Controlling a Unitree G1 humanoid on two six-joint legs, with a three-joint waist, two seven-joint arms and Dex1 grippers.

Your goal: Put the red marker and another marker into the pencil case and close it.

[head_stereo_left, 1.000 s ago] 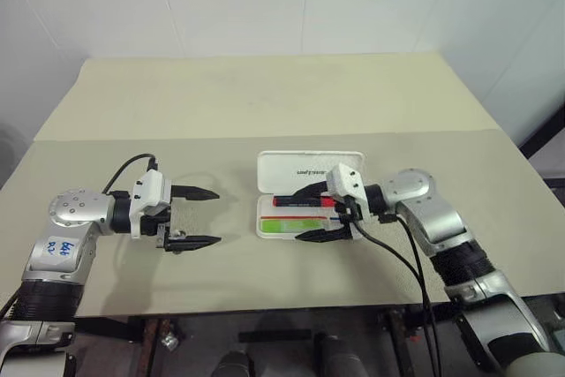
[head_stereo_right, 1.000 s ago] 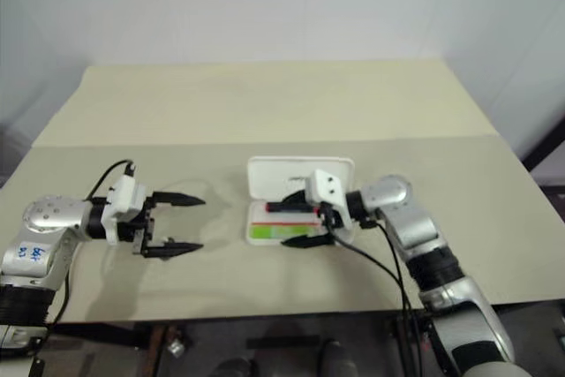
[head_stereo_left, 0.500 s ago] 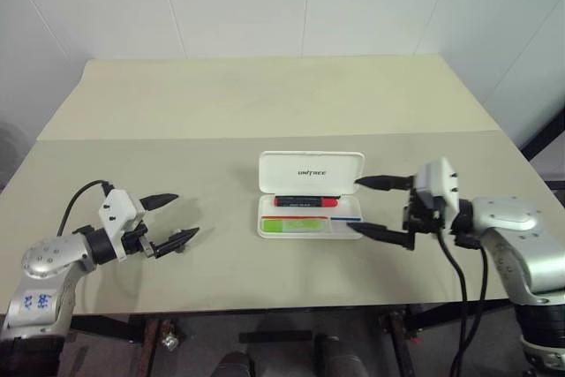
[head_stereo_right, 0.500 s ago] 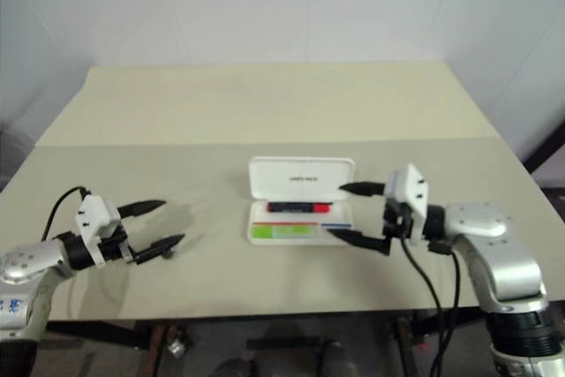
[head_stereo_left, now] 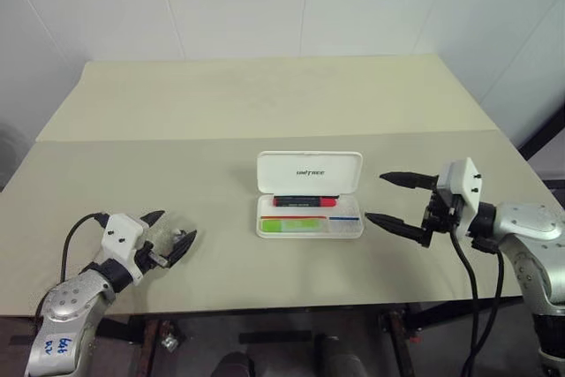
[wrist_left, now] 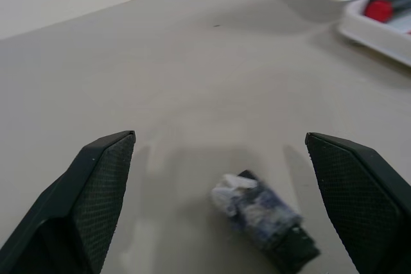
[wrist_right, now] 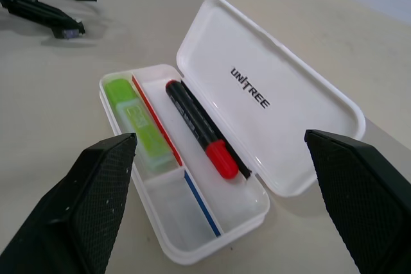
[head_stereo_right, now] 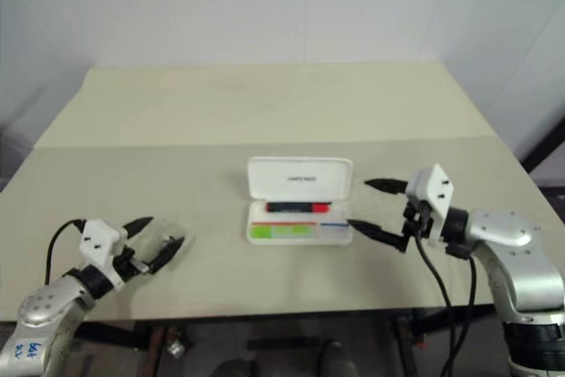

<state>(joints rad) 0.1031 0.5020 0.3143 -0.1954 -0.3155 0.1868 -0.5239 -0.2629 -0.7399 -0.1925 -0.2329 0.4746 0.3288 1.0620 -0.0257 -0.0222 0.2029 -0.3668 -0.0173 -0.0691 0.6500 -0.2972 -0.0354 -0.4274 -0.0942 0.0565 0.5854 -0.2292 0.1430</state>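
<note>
R gripper (head_stereo_left: 396, 199) off pencil case (head_stereo_left: 309, 169), both backed away

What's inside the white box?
The open pencil case holds a red marker and a green highlighter, in separate compartments. Whatever lies underneath them is covered.

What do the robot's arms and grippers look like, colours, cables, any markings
Both arms are silver-grey metal with black banded sections. Each wrist carries a white block, and a black cable loops to it. The left gripper and right gripper each have two black pointed fingers with textured pads. The left arm bears blue handwritten marks.
</note>
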